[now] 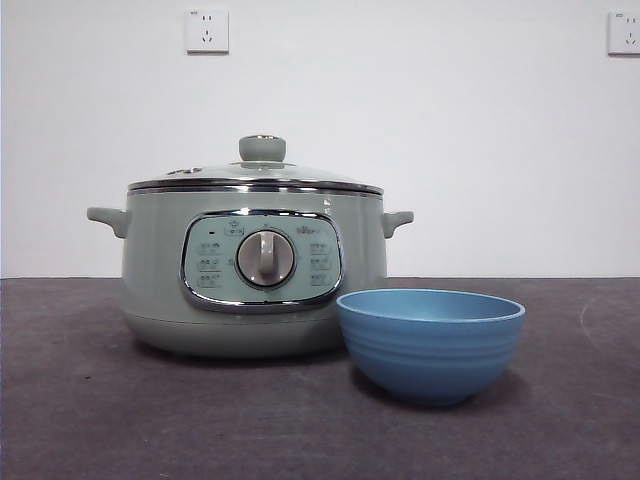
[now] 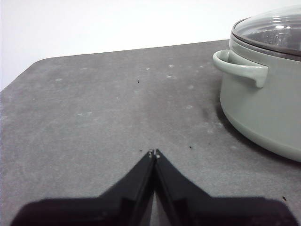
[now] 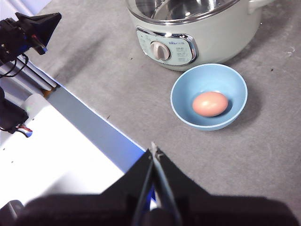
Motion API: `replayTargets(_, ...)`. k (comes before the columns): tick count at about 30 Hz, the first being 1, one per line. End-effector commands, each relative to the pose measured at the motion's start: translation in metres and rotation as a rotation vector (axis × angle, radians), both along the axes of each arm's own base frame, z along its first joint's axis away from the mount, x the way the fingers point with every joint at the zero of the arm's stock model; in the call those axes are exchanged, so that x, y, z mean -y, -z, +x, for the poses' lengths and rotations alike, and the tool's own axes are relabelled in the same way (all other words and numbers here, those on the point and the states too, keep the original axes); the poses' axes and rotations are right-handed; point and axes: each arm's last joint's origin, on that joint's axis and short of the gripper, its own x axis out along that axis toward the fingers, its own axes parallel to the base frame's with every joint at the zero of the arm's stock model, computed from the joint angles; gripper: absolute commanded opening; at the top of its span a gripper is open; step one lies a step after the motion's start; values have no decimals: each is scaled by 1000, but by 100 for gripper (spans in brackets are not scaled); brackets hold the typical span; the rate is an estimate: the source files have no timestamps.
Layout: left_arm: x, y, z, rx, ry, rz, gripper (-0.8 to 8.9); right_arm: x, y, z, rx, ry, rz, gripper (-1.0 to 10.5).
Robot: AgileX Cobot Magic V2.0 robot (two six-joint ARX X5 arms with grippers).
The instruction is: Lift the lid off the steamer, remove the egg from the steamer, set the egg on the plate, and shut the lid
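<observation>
The pale sage-green steamer point(image 1: 250, 270) stands on the grey table with its domed lid point(image 1: 258, 175) on top, pale green knob up. It also shows in the left wrist view point(image 2: 263, 103) and the right wrist view point(image 3: 197, 33). The blue plate, a ridged bowl point(image 1: 430, 340), stands in front of the steamer to its right. In the right wrist view the bowl point(image 3: 183, 101) holds a brown egg point(image 3: 210, 104). My left gripper point(image 2: 154, 153) is shut and empty, low over bare table beside the steamer's handle. My right gripper point(image 3: 154, 149) is shut and empty, high above the table's front edge.
The steamer's side handle point(image 2: 240, 68) sticks out toward my left gripper. A white and blue base point(image 3: 70, 155) lies past the table's edge below my right gripper. The other arm's black tip point(image 3: 35, 26) shows at the side. Wall sockets point(image 1: 207, 30) are behind.
</observation>
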Motion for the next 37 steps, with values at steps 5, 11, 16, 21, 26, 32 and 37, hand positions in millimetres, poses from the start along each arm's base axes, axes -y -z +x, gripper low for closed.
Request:
replayTargets(5, 0, 4, 1, -8, -2, -7, -4, 3, -3, 3, 95, 22, -30, 1)
replayTargets(11, 0, 4, 1, -8, -2, -7, -4, 22, -9, 7, 339, 212, 59, 1)
replayTargets(16, 0, 4, 1, -8, -2, -7, -4, 37, 13, 6, 543, 408, 45, 1)
replayTargets(21, 0, 4, 1, -8, -2, -7, -4, 45, 57, 15, 694, 530, 38, 1)
replayTargets(26, 0, 4, 1, -8, -2, -7, -3, 49, 106, 29, 771, 606, 68, 1)
replayTargets(32, 0, 4, 1, -8, -2, -7, -4, 51, 151, 38, 720, 652, 118, 1)
replayTargets(37, 0, 4, 1, -8, -2, -7, -4, 51, 168, 41, 636, 657, 94, 1)
